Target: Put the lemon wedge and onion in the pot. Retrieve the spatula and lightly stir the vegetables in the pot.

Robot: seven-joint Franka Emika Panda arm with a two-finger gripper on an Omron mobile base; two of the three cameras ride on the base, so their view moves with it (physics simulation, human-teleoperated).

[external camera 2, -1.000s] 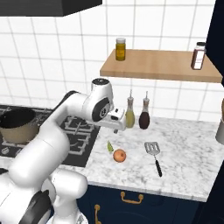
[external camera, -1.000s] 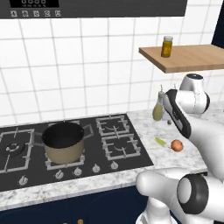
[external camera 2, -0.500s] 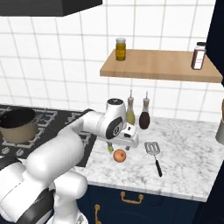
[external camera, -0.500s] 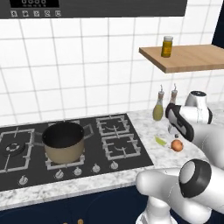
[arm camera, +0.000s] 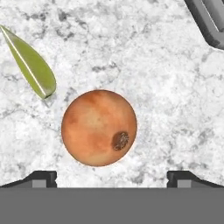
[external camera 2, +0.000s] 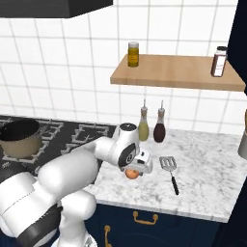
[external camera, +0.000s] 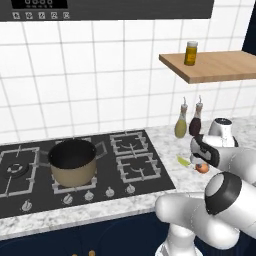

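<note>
Wide-open gripper [arm camera: 111,181] poised directly over the onion [arm camera: 99,127], its two finger tips standing either side of the orange-brown ball without touching it; nothing is held. The lemon wedge [arm camera: 31,64] lies just beside the onion on the marble counter [arm camera: 144,57], and the spatula [external camera 2: 170,170] rests a little further along the same counter, untouched. Well apart across the hob [external camera: 75,165], the pot [external camera: 73,162] sits on a burner with its black inside apparently empty. Judging by this, the task is barely begun: neither vegetable has gone in, and the stirring is still to come. Behind, two bottles [external camera 2: 151,126] stand against the tiled wall
</note>
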